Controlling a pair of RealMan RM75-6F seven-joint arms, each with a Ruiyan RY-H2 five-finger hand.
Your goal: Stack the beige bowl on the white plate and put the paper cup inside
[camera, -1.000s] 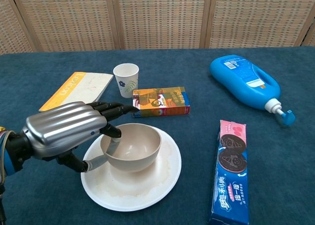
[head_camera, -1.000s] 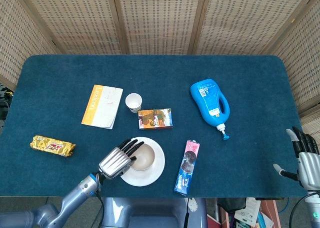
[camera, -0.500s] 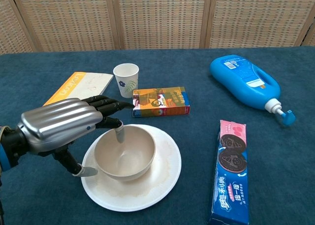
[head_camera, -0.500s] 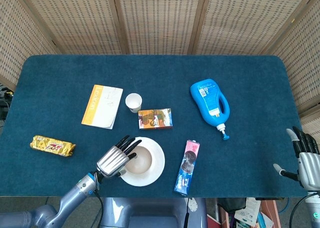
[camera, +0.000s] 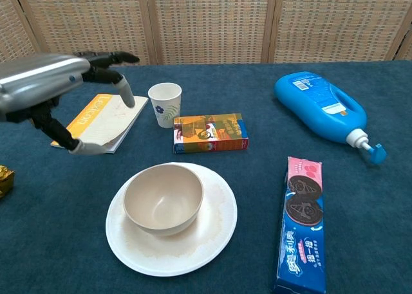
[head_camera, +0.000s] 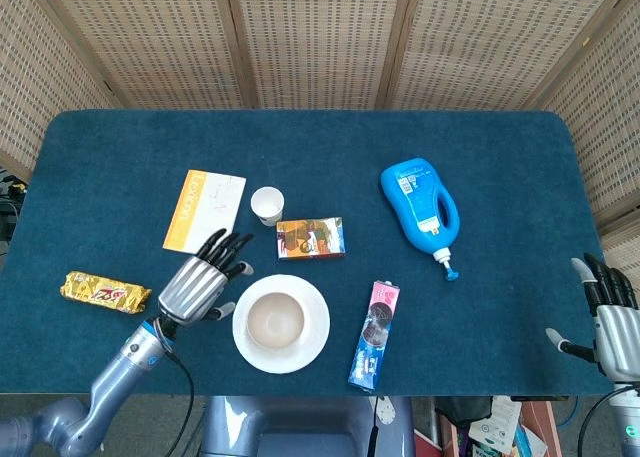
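On the white plate (camera: 212, 233) the beige bowl (camera: 163, 199) sits mouth-up; left hand (camera: 48, 88) fingers (camera: 119, 58) spread, empty.

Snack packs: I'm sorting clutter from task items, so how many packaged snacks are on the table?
3. A gold bar near the left edge, a box right of the cup, and a cookie pack right of the plate. Nothing seems hidden.

Left hand (camera: 48, 88) released beige bowl (camera: 163, 198), lifted away toward paper cup (camera: 165, 103), fingers (camera: 106, 59) spread.
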